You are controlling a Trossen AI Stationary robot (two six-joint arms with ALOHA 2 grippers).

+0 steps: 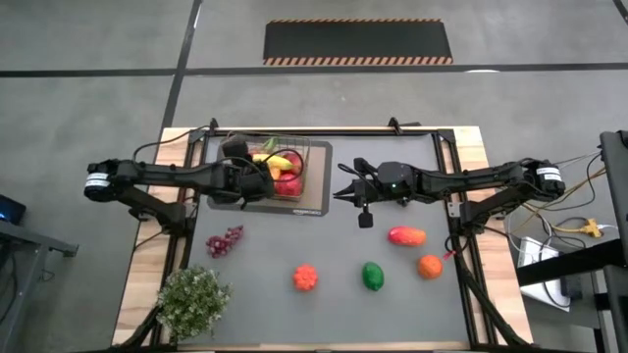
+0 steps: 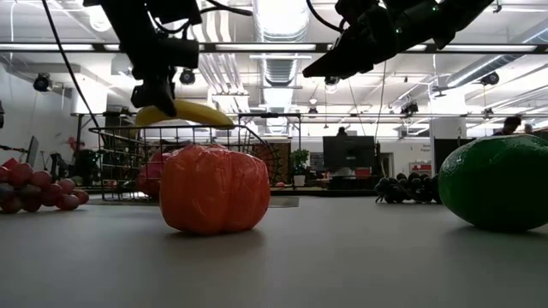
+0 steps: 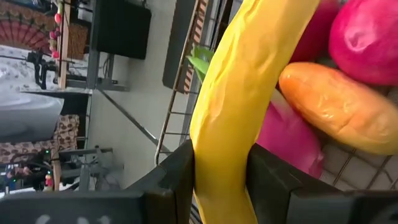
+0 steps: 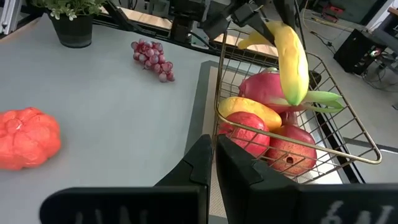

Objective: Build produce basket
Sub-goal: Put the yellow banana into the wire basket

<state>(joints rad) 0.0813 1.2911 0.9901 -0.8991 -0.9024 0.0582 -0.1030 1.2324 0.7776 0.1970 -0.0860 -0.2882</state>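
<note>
The grey surface (image 1: 324,235) carries a dark mat (image 1: 316,201) with the wire basket (image 1: 298,149) on it. Inside the basket lie a pink dragon fruit (image 4: 264,84), two red apples (image 4: 292,143) and a mango (image 4: 249,111). The left hand (image 1: 263,183) is above the basket, its fingers clamped on a yellow banana (image 4: 291,59). The right hand (image 1: 340,190) hangs just beside the basket, its fingers together. On the surface lie a potted plant (image 1: 192,300), red grapes (image 1: 224,241), a red-orange pepper (image 1: 306,277), a green fruit (image 1: 373,276), another mango (image 1: 406,236) and an orange (image 1: 429,266).
</note>
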